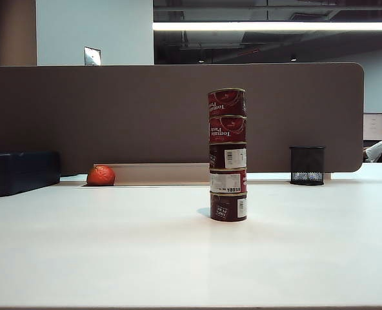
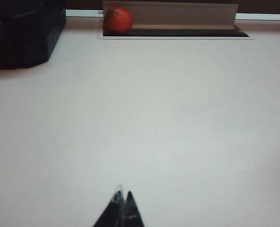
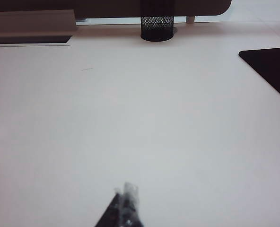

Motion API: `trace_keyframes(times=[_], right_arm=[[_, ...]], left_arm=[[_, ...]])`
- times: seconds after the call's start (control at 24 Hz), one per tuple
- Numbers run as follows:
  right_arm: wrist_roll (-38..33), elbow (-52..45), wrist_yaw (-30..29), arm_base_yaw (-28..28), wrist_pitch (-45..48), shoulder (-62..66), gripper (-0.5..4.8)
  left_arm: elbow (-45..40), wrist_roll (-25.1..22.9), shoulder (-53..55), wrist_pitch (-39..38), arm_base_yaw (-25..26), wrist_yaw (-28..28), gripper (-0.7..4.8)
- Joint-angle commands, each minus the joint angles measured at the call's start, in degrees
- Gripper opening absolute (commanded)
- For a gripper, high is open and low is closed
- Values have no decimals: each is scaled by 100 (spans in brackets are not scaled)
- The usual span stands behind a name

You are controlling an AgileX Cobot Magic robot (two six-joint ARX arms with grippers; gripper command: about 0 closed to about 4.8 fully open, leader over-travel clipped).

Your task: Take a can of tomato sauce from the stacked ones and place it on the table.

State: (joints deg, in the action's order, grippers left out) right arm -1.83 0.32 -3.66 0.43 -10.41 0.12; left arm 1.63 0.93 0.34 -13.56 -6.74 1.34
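Several dark red tins with gold rims form the stacked ones (image 1: 228, 155), a slim column near the middle of the white table (image 1: 113, 252). The top can of tomato sauce (image 1: 226, 102) shows white lettering; lower cans show white barcode panels. Neither arm appears in the exterior view. My left gripper (image 2: 123, 195) is shut with nothing in it, low over bare tabletop (image 2: 178, 118). My right gripper (image 3: 126, 194) is shut and empty too, over bare table (image 3: 178, 118). The cans show in neither wrist view.
A brown partition panel (image 1: 113, 110) runs along the back. A red-orange ball (image 1: 100, 175) lies by a cable slot (image 2: 173, 32). A dark box (image 1: 20, 171) sits far left, a black mesh cup (image 1: 307, 165) back right. A black mat corner (image 3: 272, 68) shows near the right gripper.
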Motion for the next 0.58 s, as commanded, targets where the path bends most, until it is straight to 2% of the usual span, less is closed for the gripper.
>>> trace_keyframes(times=[0.04, 0.58], right_arm=[[-4, 4, -13, 7, 35, -2, -8], [-4, 7, -13, 7, 37, -2, -8]], left_arm=[[13, -4, 2, 2, 4, 20, -6], [13, -4, 2, 66, 4, 22, -6]])
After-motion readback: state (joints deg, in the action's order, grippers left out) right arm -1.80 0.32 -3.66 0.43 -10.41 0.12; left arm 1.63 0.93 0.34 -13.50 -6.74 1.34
